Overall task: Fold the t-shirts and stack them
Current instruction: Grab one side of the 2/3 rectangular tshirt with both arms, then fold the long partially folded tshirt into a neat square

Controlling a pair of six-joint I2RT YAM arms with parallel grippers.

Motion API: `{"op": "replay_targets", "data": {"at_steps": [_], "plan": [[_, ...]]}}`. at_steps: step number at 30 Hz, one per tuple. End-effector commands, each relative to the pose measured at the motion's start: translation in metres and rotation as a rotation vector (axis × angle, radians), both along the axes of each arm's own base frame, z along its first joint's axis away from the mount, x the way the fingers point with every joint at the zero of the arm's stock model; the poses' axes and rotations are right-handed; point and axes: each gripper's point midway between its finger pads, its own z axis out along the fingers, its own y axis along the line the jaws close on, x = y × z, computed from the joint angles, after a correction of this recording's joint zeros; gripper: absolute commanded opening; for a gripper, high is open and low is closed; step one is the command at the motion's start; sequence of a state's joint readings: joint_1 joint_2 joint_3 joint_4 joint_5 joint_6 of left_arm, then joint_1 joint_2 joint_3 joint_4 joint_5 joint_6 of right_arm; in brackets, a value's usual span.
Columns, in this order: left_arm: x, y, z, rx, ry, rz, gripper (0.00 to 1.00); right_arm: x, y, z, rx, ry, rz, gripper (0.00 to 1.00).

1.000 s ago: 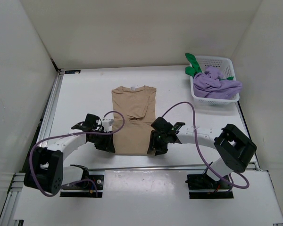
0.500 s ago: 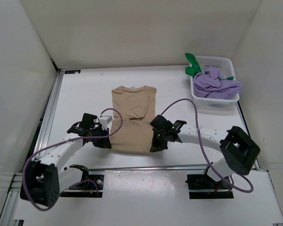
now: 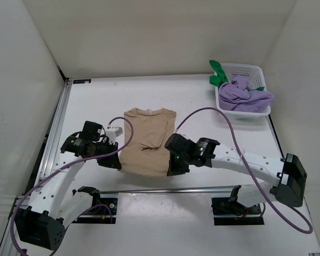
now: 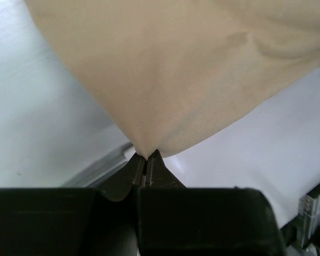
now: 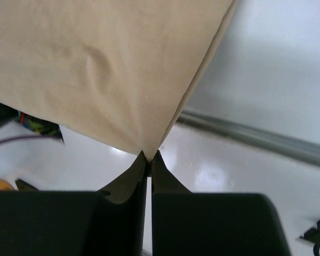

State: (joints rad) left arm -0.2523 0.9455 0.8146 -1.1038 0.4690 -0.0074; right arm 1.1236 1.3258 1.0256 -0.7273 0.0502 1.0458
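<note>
You have the tan t-shirt (image 3: 148,140) spread mid-table (image 3: 202,106), collar toward the far wall. The left gripper (image 4: 145,161) is clamped on its near left hem corner, and the right gripper (image 5: 149,158) is clenched on the near right corner. No sleeves show, so the sides may already be folded in. I judge this the start of the lengthwise fold on shirt 1. The purple t-shirt (image 3: 245,96) and green t-shirt (image 3: 218,74) lie bunched in the white basket (image 3: 254,69), far right. Nothing is stacked yet, and 2 shirts are untouched.
</note>
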Motion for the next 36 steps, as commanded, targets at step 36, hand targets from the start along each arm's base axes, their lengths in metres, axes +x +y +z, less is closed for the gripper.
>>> {"op": "replay_targets", "data": {"at_steps": [36], "plan": [[0.181, -0.002, 0.05, -0.247, -0.006, 0.136, 0.1, 0.22, -0.018, 0.026, 0.003, -0.003, -0.133, 0.0]]}}
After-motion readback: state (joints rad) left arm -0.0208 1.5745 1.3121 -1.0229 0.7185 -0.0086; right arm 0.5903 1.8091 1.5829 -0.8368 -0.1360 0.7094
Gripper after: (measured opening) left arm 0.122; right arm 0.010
